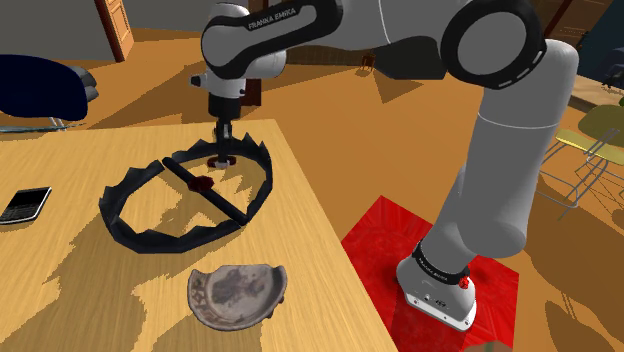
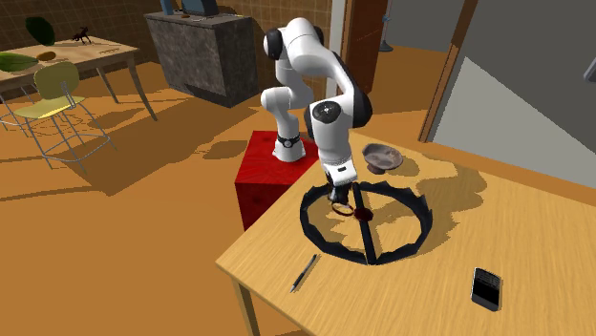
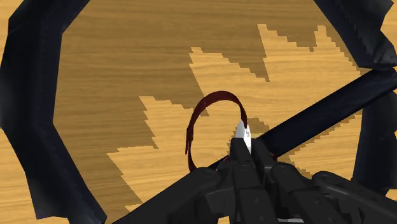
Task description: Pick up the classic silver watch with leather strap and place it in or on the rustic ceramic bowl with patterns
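The watch point(image 3: 191, 137) stands on edge inside a dark spiked ring point(image 1: 150, 240) on the wooden table point(image 1: 60, 290). Its dark red strap curls into an upright loop, and its silver case point(image 3: 242, 132) is pinched between the 2 black fingers of the claw point(image 3: 245, 149). In the wrist view the fingers are drawn together on that case, so the claw is gripping the watch. The strap loop hangs out ahead of the fingertips. Whether the strap has cleared the tabletop I cannot tell.

In the shoulder view the watch point(image 1: 216, 160) sits directly under the claw point(image 1: 222, 143), close to the ring's far wall and beside the 1 crossbar point(image 1: 228, 203) that spans it, which has a red hub point(image 1: 203, 185).

The bowl point(image 1: 238, 293), a shallow mottled brown-grey dish with an uneven rim, lies outside the ring. It is nearer the table edge on the red stand's point(image 1: 385, 240) side. From the claw, the way to it runs over the crossbar and the ring's toothed wall. The coming move probably needs a straight lift first, high enough for the dangling loop to miss the spikes, then a carry toward the stand.

A phone point(image 1: 25, 204) lies well apart.
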Controlling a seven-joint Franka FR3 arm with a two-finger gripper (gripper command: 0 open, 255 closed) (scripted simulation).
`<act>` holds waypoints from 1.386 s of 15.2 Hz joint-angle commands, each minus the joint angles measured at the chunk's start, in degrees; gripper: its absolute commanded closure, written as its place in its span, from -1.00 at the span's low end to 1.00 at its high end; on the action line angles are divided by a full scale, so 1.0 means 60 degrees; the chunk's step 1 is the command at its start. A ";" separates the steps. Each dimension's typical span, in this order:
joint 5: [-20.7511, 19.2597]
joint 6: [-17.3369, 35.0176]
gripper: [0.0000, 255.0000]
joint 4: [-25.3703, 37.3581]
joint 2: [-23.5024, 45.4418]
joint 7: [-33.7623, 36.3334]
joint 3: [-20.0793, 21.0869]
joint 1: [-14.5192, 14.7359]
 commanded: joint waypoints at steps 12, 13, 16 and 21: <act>-0.0133 -0.1464 1.00 0.1042 -0.0458 0.0375 -0.0025 -0.0023; -0.0141 -0.1581 1.00 0.1142 -0.0478 0.0403 -0.0027 -0.0025; -0.0164 -0.1937 1.00 0.1460 -0.0525 0.0486 -0.0031 -0.0034; -0.0197 -0.2543 1.00 0.2046 -0.0560 0.0627 -0.0037 -0.0048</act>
